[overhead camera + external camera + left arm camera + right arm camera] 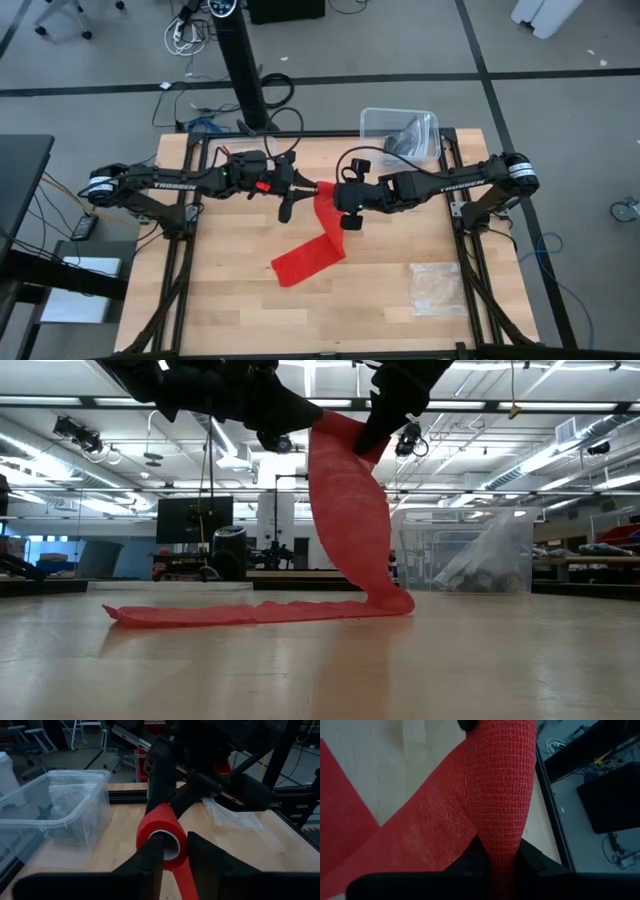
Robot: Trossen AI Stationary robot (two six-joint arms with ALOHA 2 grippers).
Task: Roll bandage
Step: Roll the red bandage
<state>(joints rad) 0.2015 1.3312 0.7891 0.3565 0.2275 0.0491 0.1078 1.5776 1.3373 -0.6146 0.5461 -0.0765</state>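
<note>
The bright red bandage is partly rolled. Its stubby roll (161, 826), which has a white core, is held up in the air between my two grippers over the middle of the table. The loose strip (322, 232) hangs down from the roll (350, 510), and its free end (220, 614) lies flat on the wooden table toward the near left. My left gripper (300, 190) comes in from the left and is closing on the roll. My right gripper (336, 196) comes in from the right and is shut on the roll's other end. My left gripper is closing on the roll's near end, with one finger (150, 857) in the white core (169, 845) and the other (210, 865) outside the red wall. The fingers come level from the table's left, along the roll's axis. The roll is lifted clear. My right gripper pinches the red roll's other end (502, 852) between its two fingers, coming slanted downward from the table's right. Its fingers (160, 775) show behind the roll in the left wrist view. The strip hangs slack below, and its end is on the table.
A clear plastic bin (400, 130) holding dark items stands at the table's far right. A clear crinkly plastic bag (438, 288) lies at the near right. Black frame rails run along the table's edges. Bare wood shows at the near left.
</note>
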